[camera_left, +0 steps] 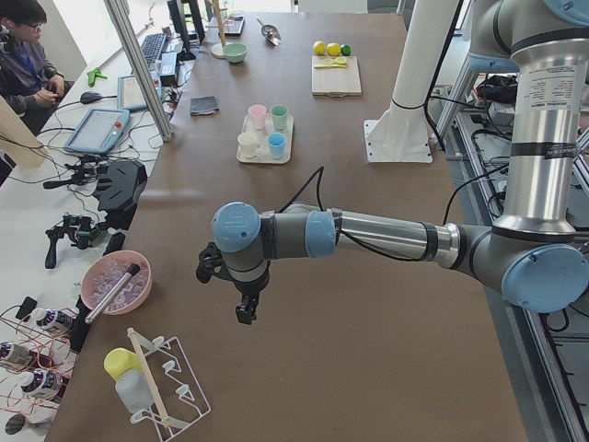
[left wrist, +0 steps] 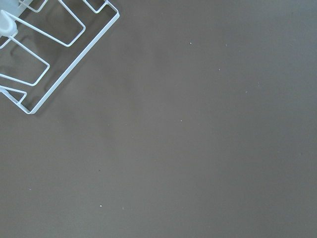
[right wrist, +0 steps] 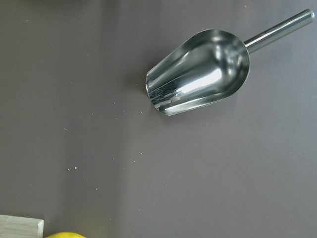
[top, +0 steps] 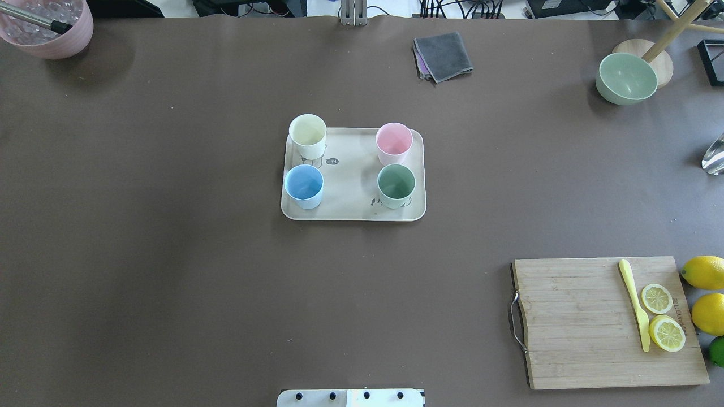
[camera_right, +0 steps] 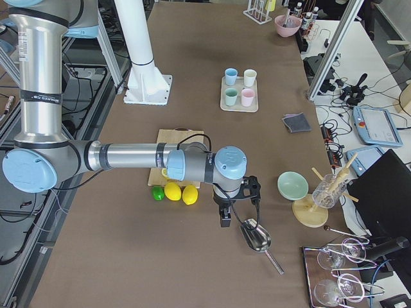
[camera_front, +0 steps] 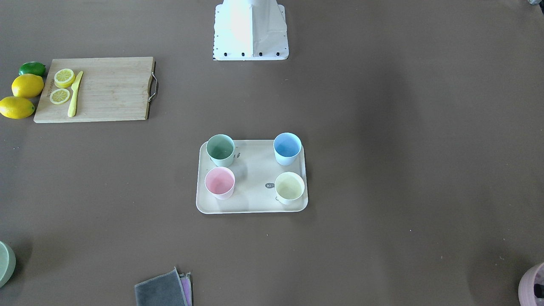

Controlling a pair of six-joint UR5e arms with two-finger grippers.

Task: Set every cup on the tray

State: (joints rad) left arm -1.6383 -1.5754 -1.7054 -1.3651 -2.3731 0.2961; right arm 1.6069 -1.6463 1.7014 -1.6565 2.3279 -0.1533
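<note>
Four cups upright on tray (top: 350, 192), one per corner, none touching.
- Far side from robot: cream-yellow cup (top: 307, 134), pink cup (top: 393, 141).
- Near side: light blue cup (top: 304, 185), mint green cup (top: 396, 185).

Left gripper (camera_left: 245, 315) over bare table near wire rack (left wrist: 49, 54), well apart from tray. Jaw opening: cannot tell. No load.

Right gripper (camera_right: 225, 220) near metal scoop (right wrist: 198, 72), jaw opening again unclear, also empty.

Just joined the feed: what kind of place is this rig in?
Probably a robotics lab, not a kitchen: a person sits near a teach pendant, aluminium posts stand along the table, and the cups on the tray look like staged props.
</note>
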